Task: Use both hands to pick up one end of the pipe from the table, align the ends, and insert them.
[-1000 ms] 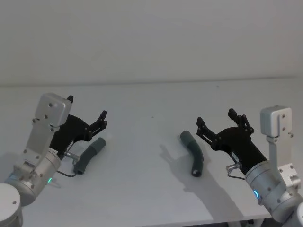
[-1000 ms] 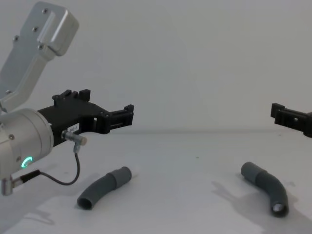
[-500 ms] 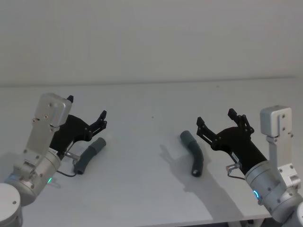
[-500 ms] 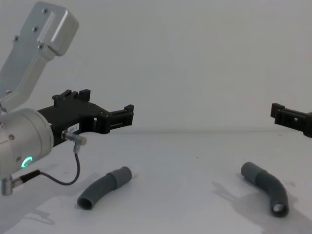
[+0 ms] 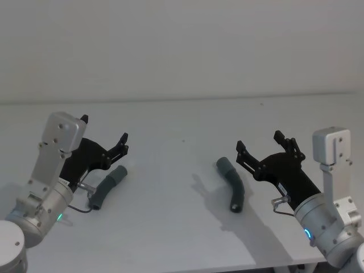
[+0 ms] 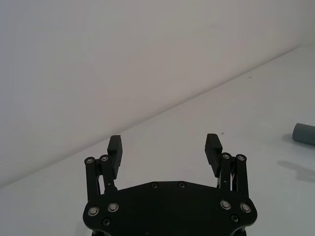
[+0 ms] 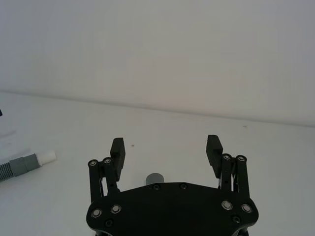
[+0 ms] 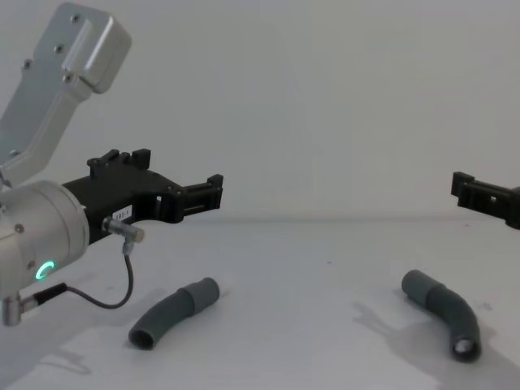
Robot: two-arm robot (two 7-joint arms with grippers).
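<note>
My left gripper [image 5: 104,128] hangs over the table [image 5: 170,119], jaws spread wide and empty. The left piece [image 5: 107,186] lies on the table at the gripper's 6 o'clock, its cuff [image 5: 118,172] pointing to 1 o'clock. Farther right, the right piece [image 5: 232,182] lies curved, cuff toward 11 o'clock, with my right gripper [image 5: 259,141] at its 1 o'clock, likewise wide open and holding nothing. I judge both grasps are yet to come. I'd lower each gripper squarely, straddle the ribbed body just behind the cuff, and leave both ends clear for mating.
</note>
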